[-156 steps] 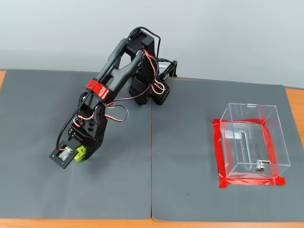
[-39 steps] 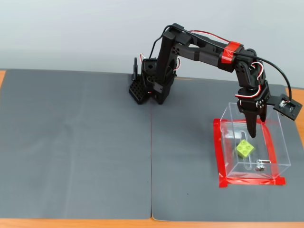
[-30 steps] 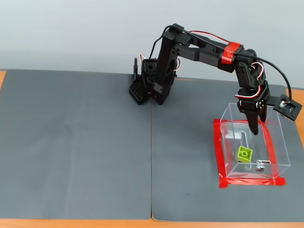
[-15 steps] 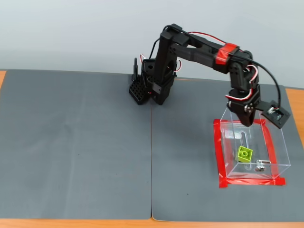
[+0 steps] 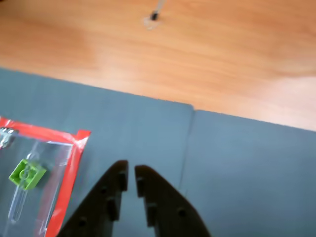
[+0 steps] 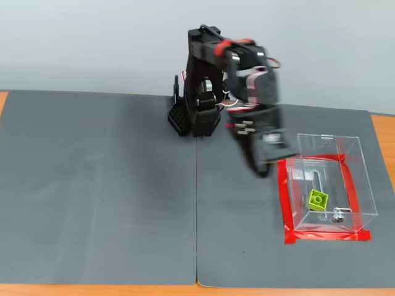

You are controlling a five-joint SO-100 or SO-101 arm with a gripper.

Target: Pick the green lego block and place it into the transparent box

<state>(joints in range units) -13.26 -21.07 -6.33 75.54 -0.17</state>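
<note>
The green lego block (image 6: 318,200) lies inside the transparent box (image 6: 345,161); the gripper (image 5: 130,174), at its nine o'clock, is nearly closed and empty.

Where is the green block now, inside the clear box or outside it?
Inside. In the fixed view the green block lies on the floor of the clear box, within its walls; the claw is outside, holding nothing.
</note>
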